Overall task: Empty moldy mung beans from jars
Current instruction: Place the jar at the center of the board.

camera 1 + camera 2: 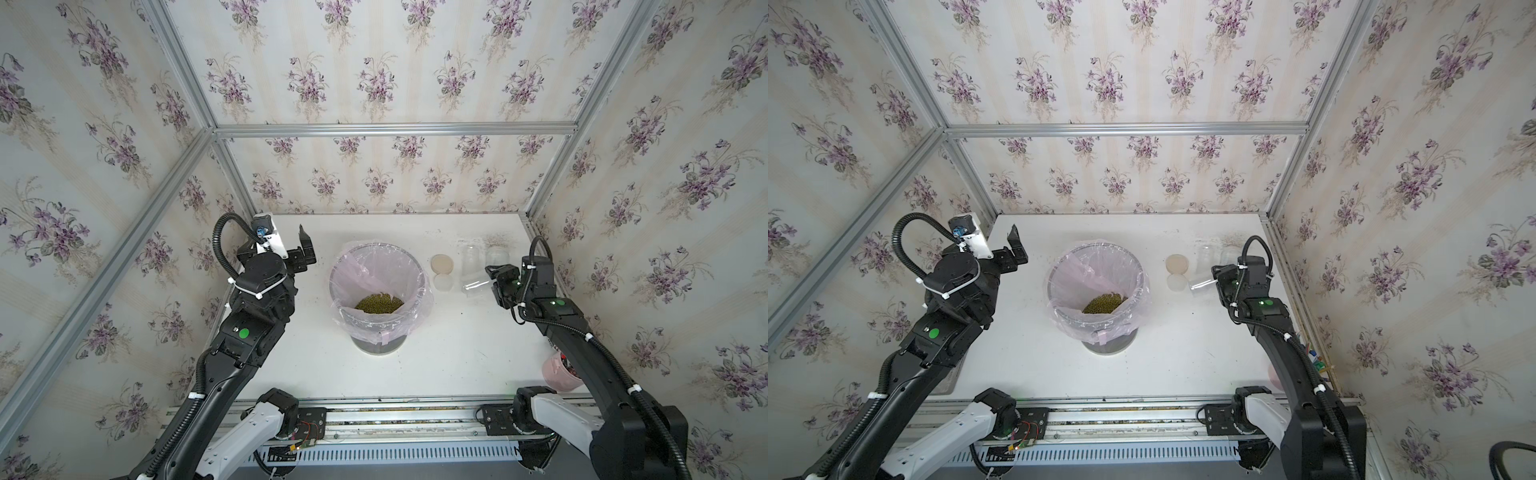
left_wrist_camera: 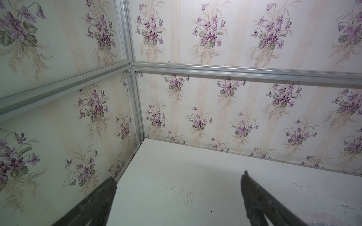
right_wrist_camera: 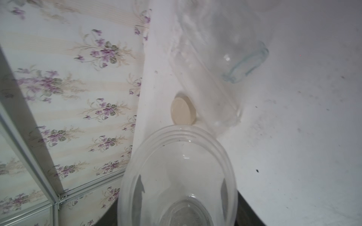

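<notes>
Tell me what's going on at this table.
The right tool grips a clear, empty-looking jar tipped on its side, near two loose lids. The mung beans lie heaped in the bag-lined bin in the middle of the table. Two more jars stand behind it. The left tool hangs open and empty off to the side.

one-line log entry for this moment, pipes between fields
left gripper: open, empty | right gripper: shut on jar, tipped, empty | mung beans: in lined bin | two lids: off, on table
</notes>
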Robot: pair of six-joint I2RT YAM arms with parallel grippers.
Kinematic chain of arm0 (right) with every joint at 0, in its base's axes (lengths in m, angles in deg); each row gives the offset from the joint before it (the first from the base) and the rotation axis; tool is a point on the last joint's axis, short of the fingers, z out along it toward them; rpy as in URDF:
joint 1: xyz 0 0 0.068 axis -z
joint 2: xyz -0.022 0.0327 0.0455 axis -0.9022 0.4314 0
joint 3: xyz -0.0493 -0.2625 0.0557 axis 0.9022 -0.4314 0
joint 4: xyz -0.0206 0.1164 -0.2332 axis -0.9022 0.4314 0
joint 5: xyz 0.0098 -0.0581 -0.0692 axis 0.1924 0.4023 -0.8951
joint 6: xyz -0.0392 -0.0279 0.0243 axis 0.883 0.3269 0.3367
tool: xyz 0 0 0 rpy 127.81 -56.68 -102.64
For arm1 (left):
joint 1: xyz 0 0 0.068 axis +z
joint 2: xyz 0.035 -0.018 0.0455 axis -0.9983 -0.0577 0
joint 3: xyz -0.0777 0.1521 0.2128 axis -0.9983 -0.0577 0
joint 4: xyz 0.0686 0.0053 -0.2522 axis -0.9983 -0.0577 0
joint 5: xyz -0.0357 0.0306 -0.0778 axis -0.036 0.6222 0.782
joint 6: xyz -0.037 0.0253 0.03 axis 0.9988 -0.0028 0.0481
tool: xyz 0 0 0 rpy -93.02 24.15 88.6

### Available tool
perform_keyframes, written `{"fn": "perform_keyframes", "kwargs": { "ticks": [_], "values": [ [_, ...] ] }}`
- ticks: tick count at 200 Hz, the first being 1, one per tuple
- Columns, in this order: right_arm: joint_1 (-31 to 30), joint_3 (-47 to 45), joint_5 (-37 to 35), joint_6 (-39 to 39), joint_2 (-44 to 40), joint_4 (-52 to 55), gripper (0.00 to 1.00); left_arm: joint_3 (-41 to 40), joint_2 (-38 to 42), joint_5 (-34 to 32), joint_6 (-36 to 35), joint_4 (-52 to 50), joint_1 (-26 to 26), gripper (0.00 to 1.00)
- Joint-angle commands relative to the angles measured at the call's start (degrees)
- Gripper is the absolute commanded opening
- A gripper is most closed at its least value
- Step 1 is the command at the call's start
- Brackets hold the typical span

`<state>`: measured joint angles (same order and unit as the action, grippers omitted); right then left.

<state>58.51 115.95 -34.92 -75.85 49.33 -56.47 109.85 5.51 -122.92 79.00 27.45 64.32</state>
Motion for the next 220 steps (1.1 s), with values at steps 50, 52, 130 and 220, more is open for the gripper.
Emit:
{"fn": "perform_keyframes", "kwargs": {
  "ticks": [50, 52, 130, 220],
  "values": [
    [-3.6, 20.4, -5.3, 24.5, 20.9, -6.1, 0.43, -0.2, -0.6, -0.6, 1.5, 1.3, 0.6, 1.00],
    [-3.8, 21.5, -5.3, 25.3, 21.8, -5.9, 0.43, -0.2, -0.6, -0.6, 1.4, 1.3, 0.6, 1.00],
    [-6.4, 62.1, 7.8, 39.0, 53.2, 15.9, 0.43, -1.1, -1.1, -3.1, 0.2, 2.2, 0.8, 1.00],
    [-8.7, 73.1, -6.0, 49.9, 62.1, 36.5, 0.43, -1.3, -1.9, -3.1, 1.0, 2.2, 1.2, 1.00]
  ]
}}
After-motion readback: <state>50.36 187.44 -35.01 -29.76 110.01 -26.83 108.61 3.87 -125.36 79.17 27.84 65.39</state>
